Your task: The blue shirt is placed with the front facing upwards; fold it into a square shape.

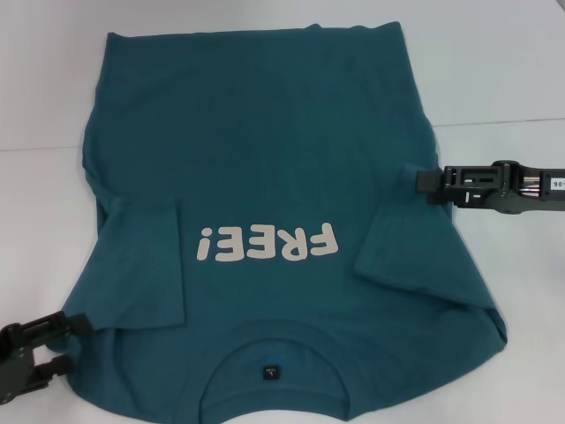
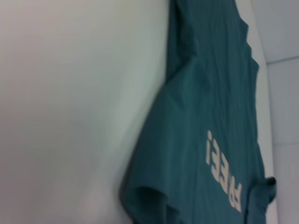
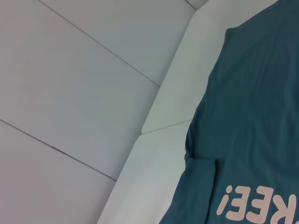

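Observation:
The blue shirt (image 1: 265, 159) lies flat on the white table (image 1: 494, 71), front up, with cream "FREE!" lettering (image 1: 267, 244) and the collar with its dark label (image 1: 269, 373) nearest me. Both short sleeves are folded inward onto the body, one on the left (image 1: 146, 265) and one on the right (image 1: 415, 256). My right gripper (image 1: 427, 183) reaches in from the right and hovers well above the shirt's right edge at mid-height. My left gripper (image 1: 60, 346) is open and empty on the table beside the shirt's near left shoulder. The shirt also shows in the left wrist view (image 2: 210, 116) and the right wrist view (image 3: 252, 116).
The shirt covers most of the table; bare white surface shows to the left (image 1: 44, 177), the right (image 1: 521, 283) and the far edge. In the right wrist view the table's edge (image 3: 159, 126) borders a grey tiled floor (image 3: 70, 93).

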Tool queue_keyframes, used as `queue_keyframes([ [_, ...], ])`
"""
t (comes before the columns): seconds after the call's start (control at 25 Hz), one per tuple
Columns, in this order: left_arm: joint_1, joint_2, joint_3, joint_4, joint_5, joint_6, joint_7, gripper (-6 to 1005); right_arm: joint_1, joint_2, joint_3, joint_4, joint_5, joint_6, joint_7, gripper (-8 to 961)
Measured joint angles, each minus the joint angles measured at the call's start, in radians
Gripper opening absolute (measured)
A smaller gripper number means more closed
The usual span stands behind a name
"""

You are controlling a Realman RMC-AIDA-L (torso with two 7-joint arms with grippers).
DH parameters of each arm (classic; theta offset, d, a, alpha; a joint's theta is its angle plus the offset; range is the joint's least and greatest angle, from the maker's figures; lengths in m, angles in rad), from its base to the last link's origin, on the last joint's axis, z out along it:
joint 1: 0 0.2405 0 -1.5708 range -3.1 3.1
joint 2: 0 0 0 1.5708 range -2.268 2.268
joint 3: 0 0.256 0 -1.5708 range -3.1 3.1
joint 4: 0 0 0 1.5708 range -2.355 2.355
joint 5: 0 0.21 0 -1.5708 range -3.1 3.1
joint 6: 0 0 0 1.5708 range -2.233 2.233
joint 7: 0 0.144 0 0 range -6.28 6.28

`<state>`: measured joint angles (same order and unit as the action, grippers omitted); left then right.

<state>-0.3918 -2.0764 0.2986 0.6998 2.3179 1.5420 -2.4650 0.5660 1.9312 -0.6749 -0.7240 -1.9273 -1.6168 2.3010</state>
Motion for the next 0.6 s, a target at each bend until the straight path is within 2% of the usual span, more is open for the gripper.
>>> queue_keyframes([
  [0.36,0.010,-0.001,-0.004,0.004,0.014,-0.056,-0.004,814,0.000,0.000,0.000,0.000,0.000,0.000,0.000,629],
  [0.6,0.011,0.001,-0.010,0.011,0.008,-0.042,-0.005,814,0.000,0.000,0.000,0.000,-0.001,0.000,0.002,629],
])
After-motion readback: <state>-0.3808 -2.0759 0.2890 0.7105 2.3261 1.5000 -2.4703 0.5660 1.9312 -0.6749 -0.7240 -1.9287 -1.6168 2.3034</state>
